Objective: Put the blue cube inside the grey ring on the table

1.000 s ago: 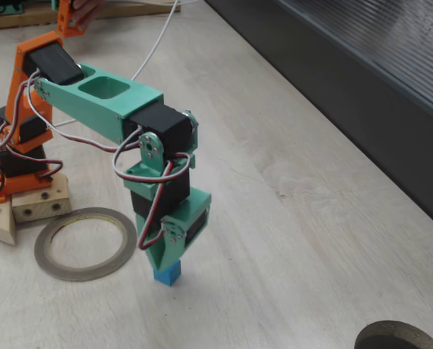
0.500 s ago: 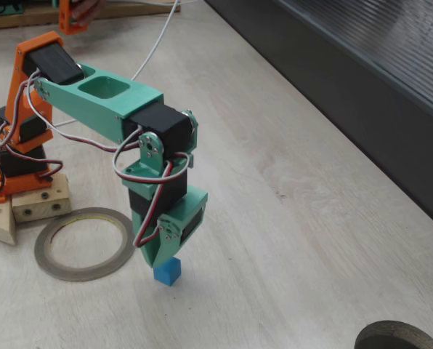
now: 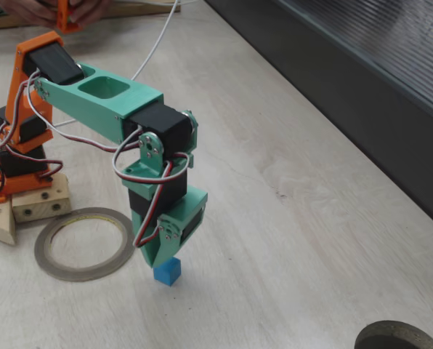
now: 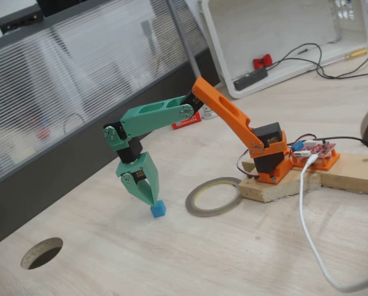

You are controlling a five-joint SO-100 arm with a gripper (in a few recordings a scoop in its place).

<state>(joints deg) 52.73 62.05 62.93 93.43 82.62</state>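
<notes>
Blue cube is seen resting on the table, outside the grey ring and near it, on the ring's right in one fixed view and on its left in the other. No contact between cube and ring is seen; bare wood lies between them in both fixed views.

Gripper is pointed straight down, its green tips just above the cube's top face. In the other fixed view the gripper is seen tapering to a narrow point right at the cube's upper edge. The tips are drawn together, with nothing clamped between them. Whether they touch the cube cannot be told from either view.

The grey ring lies flat, close to the wooden base block on which the arm is mounted. Its pale inner rim is noted. Nothing lies within its opening but bare table.

A darker ring is cut off by the bottom edge of one fixed view; only its upper arc is made out. A round hole in the tabletop is seen in the other. A white cable is run across the table and off the frame edge.
</notes>
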